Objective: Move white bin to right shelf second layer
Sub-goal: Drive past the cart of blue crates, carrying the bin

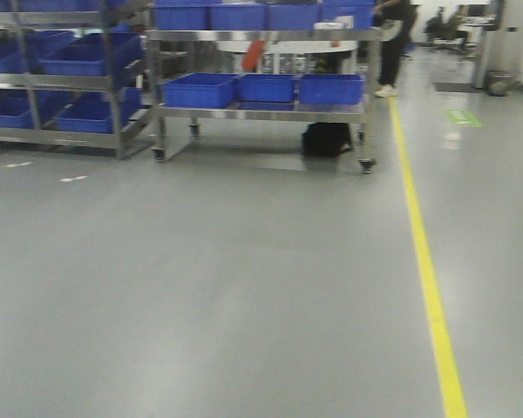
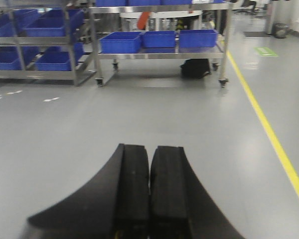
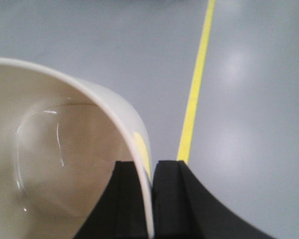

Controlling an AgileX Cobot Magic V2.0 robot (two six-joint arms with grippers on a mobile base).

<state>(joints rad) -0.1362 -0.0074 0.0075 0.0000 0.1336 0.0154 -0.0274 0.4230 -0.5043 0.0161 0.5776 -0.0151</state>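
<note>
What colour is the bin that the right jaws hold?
Glossy cream-white. The white bin shows best in the right wrist-mounted view.

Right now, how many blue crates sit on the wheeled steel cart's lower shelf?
3, side by side: left crate, middle crate, right crate. Others atop the cart are cropped, so its full total is unclear.

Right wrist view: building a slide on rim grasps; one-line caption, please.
Right gripper clamps the wall of the white bin, one finger inside, one outside, above grey floor with a yellow line.
</note>
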